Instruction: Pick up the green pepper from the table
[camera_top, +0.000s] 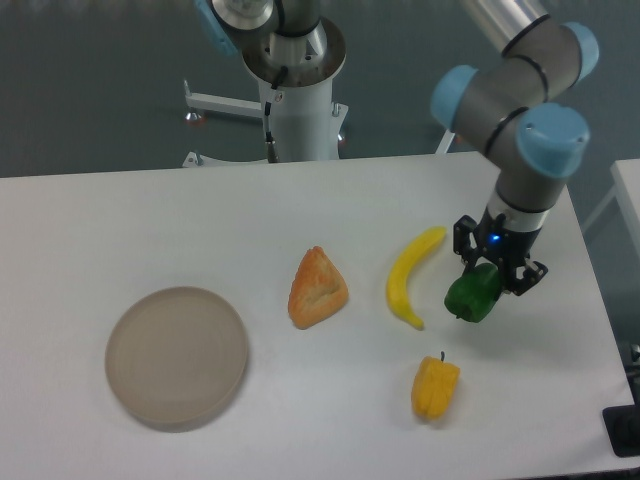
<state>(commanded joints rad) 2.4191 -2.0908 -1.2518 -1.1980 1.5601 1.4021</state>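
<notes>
Right now the gripper (487, 281) is pinching the green pepper (471, 297) from above, its black fingers closed on the pepper's upper part, at the right side of the white counter (150, 220); the pepper is lifted clear of the surface. Just left of it lies a yellow banana (412, 274), then an orange wedge-shaped food piece (317, 287). Nearer sits a yellow pepper (434, 388). A round beige plate (177, 355) rests at the near left.
</notes>
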